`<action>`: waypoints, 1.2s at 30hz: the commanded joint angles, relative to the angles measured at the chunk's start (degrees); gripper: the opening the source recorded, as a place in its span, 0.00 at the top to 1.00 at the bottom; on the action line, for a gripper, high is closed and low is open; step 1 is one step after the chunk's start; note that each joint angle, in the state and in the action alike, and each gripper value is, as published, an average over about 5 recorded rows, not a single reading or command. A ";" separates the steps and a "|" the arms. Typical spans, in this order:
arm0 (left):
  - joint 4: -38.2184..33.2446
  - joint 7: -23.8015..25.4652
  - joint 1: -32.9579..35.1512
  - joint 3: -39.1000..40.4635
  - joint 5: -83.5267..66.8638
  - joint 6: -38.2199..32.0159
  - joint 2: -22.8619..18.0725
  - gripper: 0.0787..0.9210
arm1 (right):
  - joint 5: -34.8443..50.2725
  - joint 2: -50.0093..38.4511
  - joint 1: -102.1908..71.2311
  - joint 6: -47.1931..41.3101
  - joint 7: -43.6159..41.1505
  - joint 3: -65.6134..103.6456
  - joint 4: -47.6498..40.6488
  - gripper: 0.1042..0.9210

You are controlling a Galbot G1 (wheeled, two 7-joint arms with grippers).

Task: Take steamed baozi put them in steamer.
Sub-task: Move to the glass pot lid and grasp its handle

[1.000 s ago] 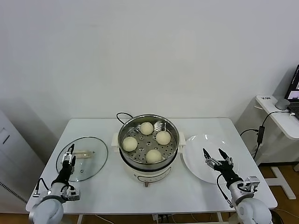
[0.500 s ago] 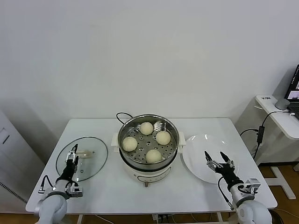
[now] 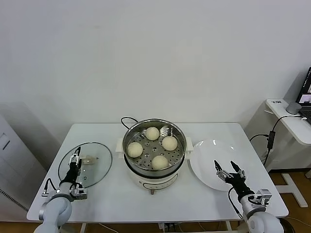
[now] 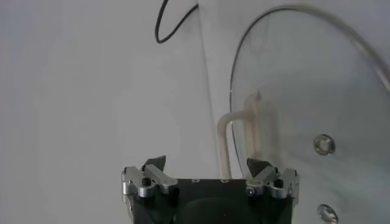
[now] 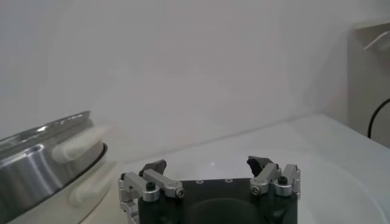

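Observation:
Several cream-white steamed baozi [image 3: 152,133] [image 3: 169,143] [image 3: 135,149] lie inside the shiny steamer [image 3: 154,125] on its white pot base at the table's middle. My left gripper [image 3: 76,159] [image 4: 207,164] hovers open and empty over the glass lid [image 3: 98,171] [image 4: 304,109], close to its pale handle [image 4: 228,134]. My right gripper [image 3: 229,168] [image 5: 208,164] is open and empty above the near part of the white plate [image 3: 206,160]. The steamer's wall [image 5: 30,164] shows in the right wrist view.
A black cord [image 3: 127,119] [image 4: 163,24] runs behind the pot. A side table [image 3: 291,121] with a laptop stands at the far right. The table's front edge lies just below both arms.
Both arms have come down a little. The left gripper shifted slightly right over the lid. Both grippers stay open.

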 commanded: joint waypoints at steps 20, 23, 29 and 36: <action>7.91 -3.69 -8.85 1.06 0.32 4.36 -2.74 0.12 | -0.94 0.26 -1.06 1.11 -0.16 0.03 -0.71 0.12; 8.70 -3.86 -9.10 1.00 0.36 4.40 -2.83 0.12 | -0.93 0.22 -1.02 1.17 -0.17 0.01 -0.89 0.12; 10.97 -4.11 -9.66 0.91 -0.19 4.16 -3.09 0.12 | -0.98 0.31 -0.86 1.18 -0.19 -0.14 -1.06 0.12; 15.61 -4.29 -11.40 0.42 -0.28 2.95 -3.37 0.26 | -1.01 0.24 -1.00 1.19 -0.20 -0.11 -1.09 0.12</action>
